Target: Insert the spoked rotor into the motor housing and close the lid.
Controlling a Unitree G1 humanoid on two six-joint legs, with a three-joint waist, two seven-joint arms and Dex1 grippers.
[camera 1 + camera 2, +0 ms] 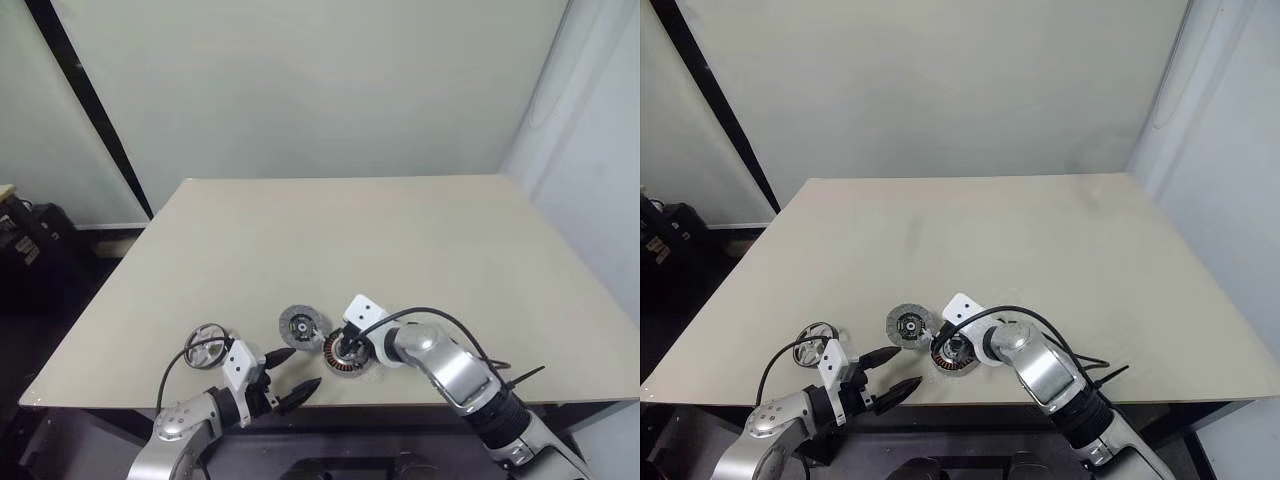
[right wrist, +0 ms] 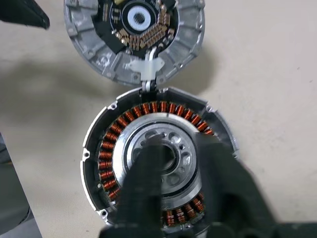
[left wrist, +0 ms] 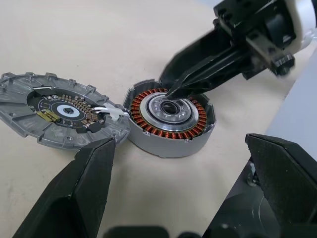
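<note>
Now right fingers (image 3: 173, 91) are apart above motor housing (image 3: 171, 121) hub.

Beige table (image 1: 400, 240), pale wall (image 1: 300, 80) behind, black diagonal strip (image 1: 90, 100), dark clutter (image 1: 30, 240) on floor

A beige table (image 1: 400, 240) stands before pale walls (image 1: 300, 90), dark floor (image 1: 40, 300) beside.

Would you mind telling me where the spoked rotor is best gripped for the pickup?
I'd take the spoked rotor by its thin outer rim, from above, one finger through a gap between spokes. It lies flat on the table, so its sides offer little, and the open left gripper is nearest.
</note>
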